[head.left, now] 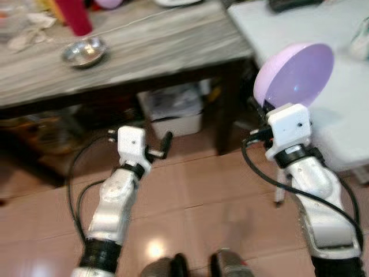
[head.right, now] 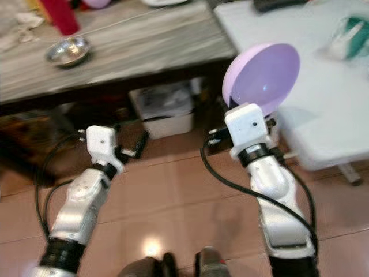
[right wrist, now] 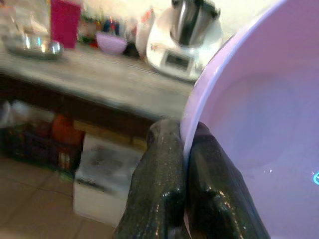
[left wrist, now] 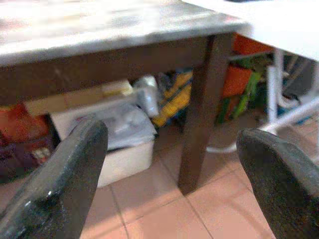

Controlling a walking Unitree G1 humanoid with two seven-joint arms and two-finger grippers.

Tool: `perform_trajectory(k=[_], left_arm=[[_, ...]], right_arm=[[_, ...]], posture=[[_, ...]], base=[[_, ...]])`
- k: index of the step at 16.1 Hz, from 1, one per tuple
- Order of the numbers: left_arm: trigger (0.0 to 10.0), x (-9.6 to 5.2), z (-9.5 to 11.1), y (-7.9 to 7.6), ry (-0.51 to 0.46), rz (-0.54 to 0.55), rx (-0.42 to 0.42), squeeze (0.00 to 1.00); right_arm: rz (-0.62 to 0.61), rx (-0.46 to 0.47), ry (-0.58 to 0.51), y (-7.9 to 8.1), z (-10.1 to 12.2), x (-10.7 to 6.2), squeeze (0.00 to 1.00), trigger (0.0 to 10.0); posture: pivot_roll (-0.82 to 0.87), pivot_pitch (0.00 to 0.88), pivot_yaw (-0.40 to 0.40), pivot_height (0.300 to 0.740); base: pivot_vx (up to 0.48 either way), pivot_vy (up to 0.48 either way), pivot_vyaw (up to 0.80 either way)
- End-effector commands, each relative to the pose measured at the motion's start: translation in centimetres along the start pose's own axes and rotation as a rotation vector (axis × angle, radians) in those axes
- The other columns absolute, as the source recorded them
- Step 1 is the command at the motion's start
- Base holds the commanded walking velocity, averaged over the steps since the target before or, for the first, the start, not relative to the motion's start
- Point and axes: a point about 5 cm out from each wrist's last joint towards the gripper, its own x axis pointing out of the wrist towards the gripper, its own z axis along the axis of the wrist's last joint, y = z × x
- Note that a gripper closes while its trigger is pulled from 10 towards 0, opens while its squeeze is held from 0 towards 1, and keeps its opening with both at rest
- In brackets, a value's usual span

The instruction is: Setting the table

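A pale purple bowl (head.left: 295, 74) is held up on edge beside the white table (head.left: 340, 115), its rim pinched by my right gripper (right wrist: 184, 149), which is shut on it. In the right wrist view the bowl (right wrist: 259, 124) bulks large, with both black fingers (right wrist: 159, 189) clamped on the rim. My left gripper (head.left: 164, 144) hangs low in front of the wooden table (head.left: 150, 52), open, with nothing between its fingers (left wrist: 65, 184).
A steel bowl (head.left: 85, 52) and a red cup (head.left: 75, 16) stand on the wooden table. Under it sit a white storage box (head.left: 176, 112) and clutter. A dark table leg (left wrist: 202, 104) stands ahead of my left gripper. The floor is tiled.
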Motion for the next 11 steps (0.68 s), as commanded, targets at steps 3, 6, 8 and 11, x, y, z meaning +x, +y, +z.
perform_trajectory(k=[3,6,8,11], left_arm=[[10.0,0.0,0.01,0.35,0.009,0.017,0.028,0.0],[10.0,0.07,0.01,0.3,0.007,0.024,0.037,0.0],[10.0,0.1,0.0,0.3,0.007,0.029,0.038,0.0],[10.0,0.1,0.32,0.59,-0.021,0.07,0.06,0.0]], right_arm=[[-0.006,-0.002,-0.048,-0.04,1.02,0.01,0.0,10.0],[-0.004,-0.002,-0.046,0.0,0.97,-0.11,0.0,10.0],[-0.003,-0.001,-0.043,0.03,0.88,-0.16,0.0,10.0],[-0.003,0.002,-0.045,0.1,0.9,-0.16,0.0,10.0]], posture=[[-0.32,0.218,0.098,0.74],[-0.32,0.218,0.098,0.74],[-0.33,0.218,0.1,0.74],[-0.33,0.218,0.1,0.74]], base=[[0.0,0.48,0.0],[0.0,0.48,0.0],[0.0,0.48,0.0],[0.0,0.0,0.0]])
